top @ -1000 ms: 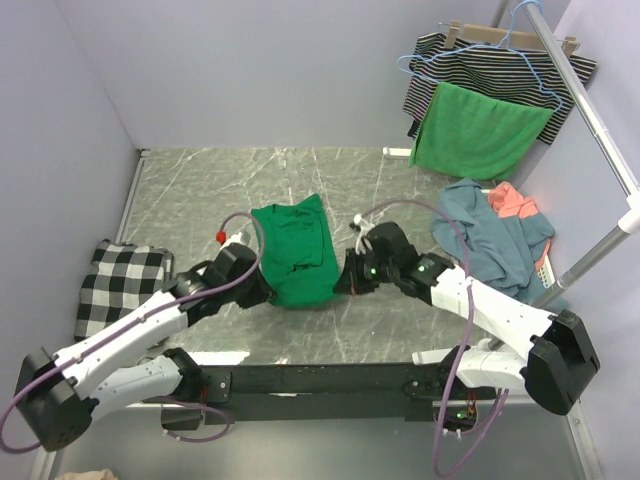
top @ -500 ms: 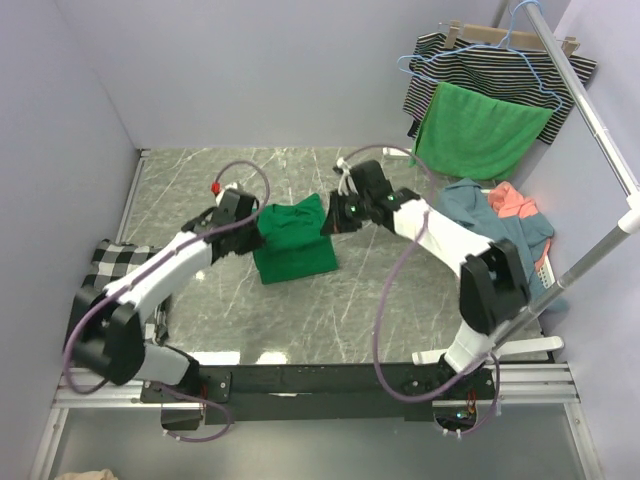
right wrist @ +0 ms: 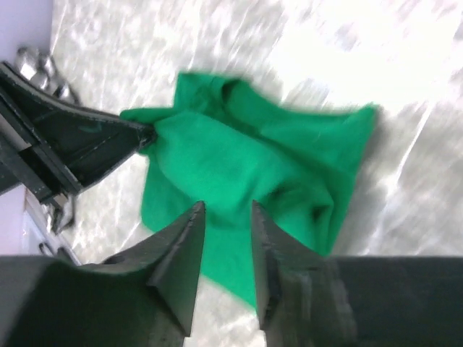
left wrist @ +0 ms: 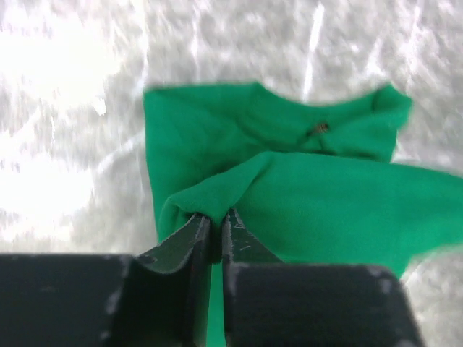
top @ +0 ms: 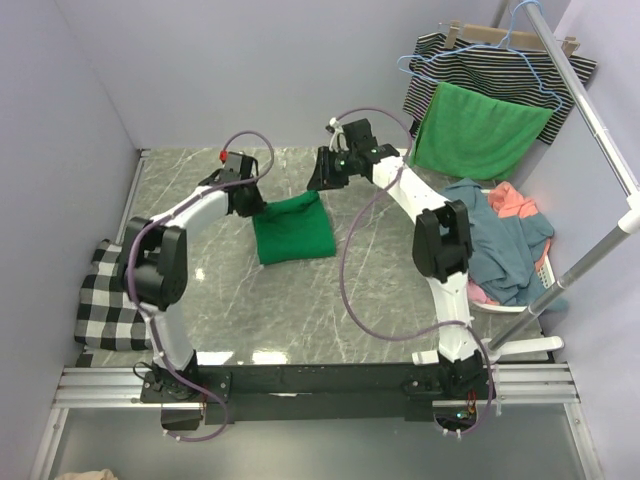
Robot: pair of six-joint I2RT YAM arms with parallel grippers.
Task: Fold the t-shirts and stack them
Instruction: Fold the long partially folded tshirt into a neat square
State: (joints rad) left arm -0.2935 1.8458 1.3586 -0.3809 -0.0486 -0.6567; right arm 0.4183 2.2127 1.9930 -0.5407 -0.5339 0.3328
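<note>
The emerald green t-shirt point(top: 293, 230) lies folded in half on the marble table point(top: 200, 290). In the left wrist view the shirt point(left wrist: 325, 195) fills the middle. My left gripper point(left wrist: 215, 218) is shut on a fold at its far left corner, and from above that gripper point(top: 260, 206) sits at the same corner. My right gripper point(top: 315, 184) hovers above the far right corner. In the right wrist view it point(right wrist: 226, 208) is open with nothing between its fingers, and the shirt point(right wrist: 239, 181) lies below. A dusty blue t-shirt point(top: 488, 238) and a coral t-shirt point(top: 512, 203) are heaped at the right.
A black-and-white checked cloth point(top: 112, 292) lies at the left table edge. A striped garment point(top: 480, 68) and a bright green cloth point(top: 480, 130) hang from a rack point(top: 590, 110) at the back right. A white basket point(top: 510, 300) holds the heaped shirts.
Both arms swung from the near side to the far side, carrying the shirt's near edge over onto its far edge. The right gripper opened and let go; the left still pinches the cloth.
</note>
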